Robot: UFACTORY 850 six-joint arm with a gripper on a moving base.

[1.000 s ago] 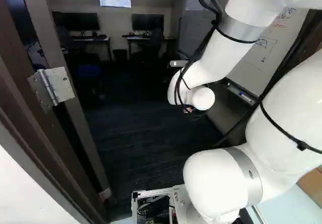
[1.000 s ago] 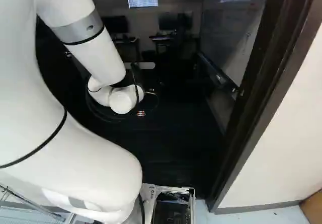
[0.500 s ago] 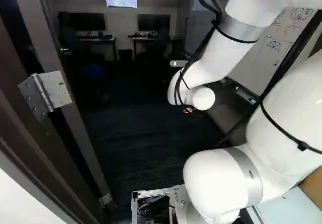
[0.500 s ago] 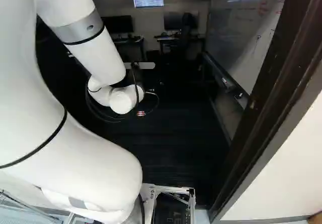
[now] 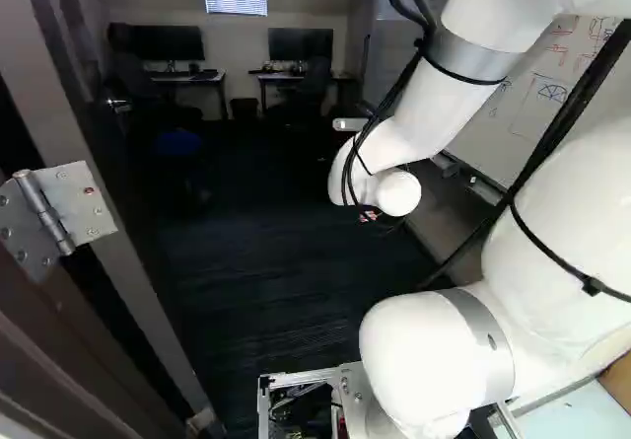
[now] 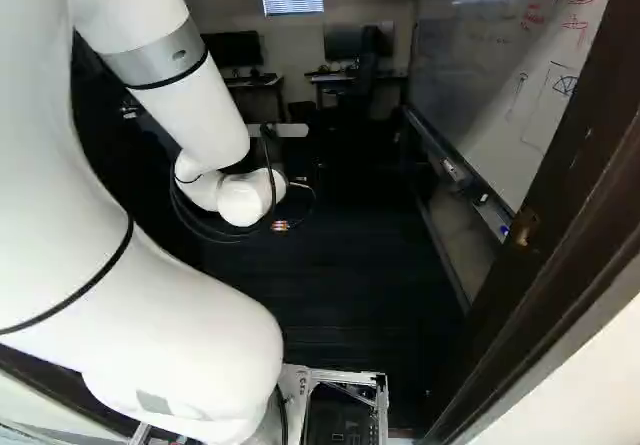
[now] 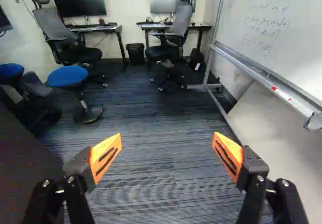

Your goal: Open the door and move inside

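The door (image 5: 94,163) stands swung inward at the left of the left base view, its metal hinge (image 5: 61,212) close by; its handle (image 5: 118,106) shows farther in. The doorframe's other side (image 6: 530,235) runs down the right of the right base view. The gripper (image 6: 280,225) is mostly hidden past the wrist in the base views, with a bit of orange showing. In the wrist view the gripper (image 7: 167,156) is open, its orange pads wide apart over the carpet, touching nothing.
A whiteboard (image 7: 282,32) on a metal stand lines the right side. Ahead are two desks with monitors, office chairs (image 7: 173,27), a black bin (image 7: 135,54) and a blue stool (image 7: 68,77). Dark carpet (image 7: 161,113) covers the room's floor.
The base has moved forward through the doorway: hinge and frame have shifted outward and nearer in the base views, and more whiteboard shows. The arm holds its pose above its joint.
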